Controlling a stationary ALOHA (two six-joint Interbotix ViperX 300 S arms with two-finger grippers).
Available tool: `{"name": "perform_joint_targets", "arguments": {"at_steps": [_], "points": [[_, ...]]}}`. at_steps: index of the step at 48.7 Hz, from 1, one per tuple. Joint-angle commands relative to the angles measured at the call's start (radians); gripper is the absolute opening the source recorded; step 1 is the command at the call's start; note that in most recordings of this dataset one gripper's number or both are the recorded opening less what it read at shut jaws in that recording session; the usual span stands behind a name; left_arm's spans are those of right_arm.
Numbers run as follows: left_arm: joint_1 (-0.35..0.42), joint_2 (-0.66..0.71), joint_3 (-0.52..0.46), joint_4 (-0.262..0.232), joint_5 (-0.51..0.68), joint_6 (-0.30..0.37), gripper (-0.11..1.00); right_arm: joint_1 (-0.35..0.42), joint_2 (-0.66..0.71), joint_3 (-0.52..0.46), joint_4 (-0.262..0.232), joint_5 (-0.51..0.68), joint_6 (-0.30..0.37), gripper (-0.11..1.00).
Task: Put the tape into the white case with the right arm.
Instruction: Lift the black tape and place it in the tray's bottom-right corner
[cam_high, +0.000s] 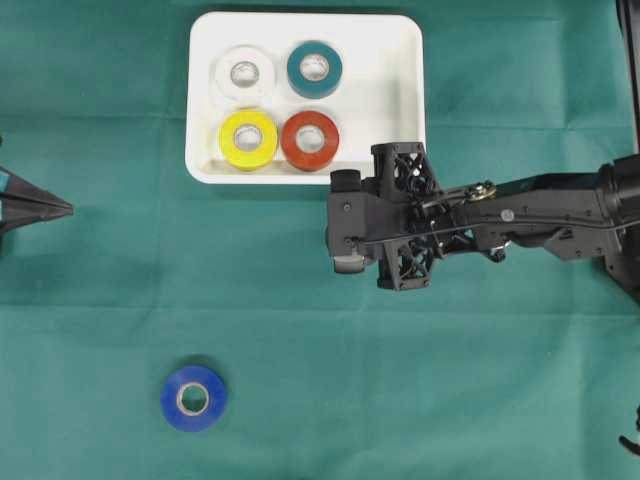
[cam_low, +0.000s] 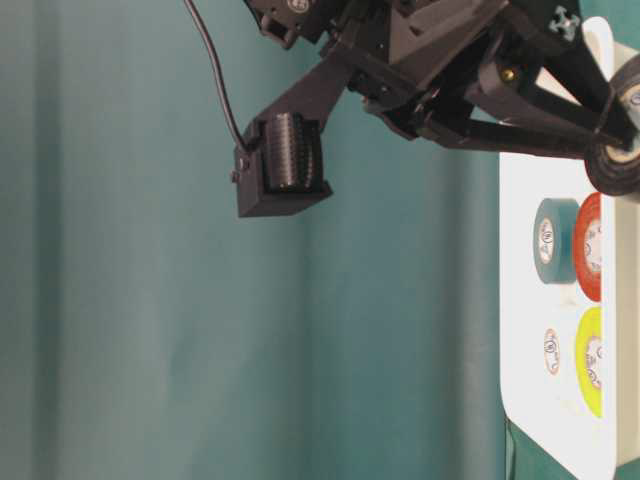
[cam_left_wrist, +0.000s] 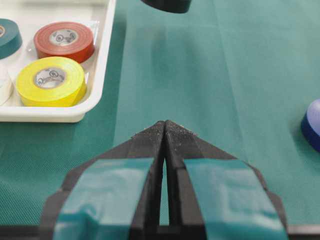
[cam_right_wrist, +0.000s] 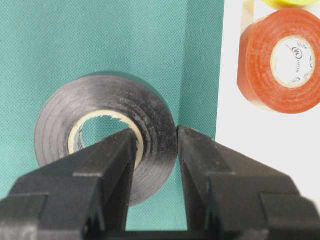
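A black tape (cam_right_wrist: 110, 95) hangs over the green cloth just outside the white case (cam_right_wrist: 235, 130). My right gripper (cam_right_wrist: 156, 132) is shut on it, with one finger inside the roll's hole and the other against its outer wall. In the overhead view the right arm (cam_high: 480, 215) reaches in from the right, and its head sits just below the lower right corner of the white case (cam_high: 400, 100). From table level the tape (cam_low: 612, 160) shows held above the case's edge. My left gripper (cam_high: 60, 208) rests shut and empty at the far left, its tips (cam_left_wrist: 164, 123) together.
Inside the case lie a white roll (cam_high: 244, 72), a teal roll (cam_high: 314, 68), a yellow roll (cam_high: 248, 138) and a red roll (cam_high: 310, 140). A blue roll (cam_high: 193, 397) lies on the cloth at the front left.
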Motion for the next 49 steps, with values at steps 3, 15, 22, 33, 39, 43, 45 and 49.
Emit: {"name": "perform_joint_targets", "arguments": {"at_steps": [3, 15, 22, 33, 39, 43, 45, 49], "points": [[0.003, 0.008, -0.012, -0.003, -0.005, 0.0, 0.0, -0.017, -0.031, -0.031, 0.0, -0.003, 0.003, 0.0], [0.003, 0.008, -0.012, -0.003, -0.005, 0.0, 0.0, -0.094, -0.031, -0.049, -0.003, -0.002, 0.0, 0.0], [0.003, 0.008, -0.012, -0.003, -0.005, 0.0, 0.0, -0.15, -0.031, -0.055, -0.003, 0.002, -0.002, 0.0], [0.003, 0.008, -0.012, -0.002, -0.005, 0.0, 0.0, -0.239, -0.029, -0.055, -0.003, -0.002, -0.002, 0.0], [0.003, 0.008, -0.012, -0.003, -0.005, 0.0, 0.0, -0.27, -0.031, -0.051, -0.003, -0.002, -0.002, 0.0], [0.002, 0.008, -0.012, -0.002, -0.005, 0.0, 0.0, -0.278, -0.031, -0.048, -0.003, -0.003, -0.002, 0.0], [0.003, 0.008, -0.012, -0.002, -0.005, 0.0, 0.0, -0.279, -0.029, -0.048, -0.003, -0.003, -0.002, 0.0], [0.003, 0.008, -0.012, -0.002, -0.005, 0.0, 0.0, -0.279, -0.031, -0.046, -0.005, 0.0, -0.008, 0.0]]}}
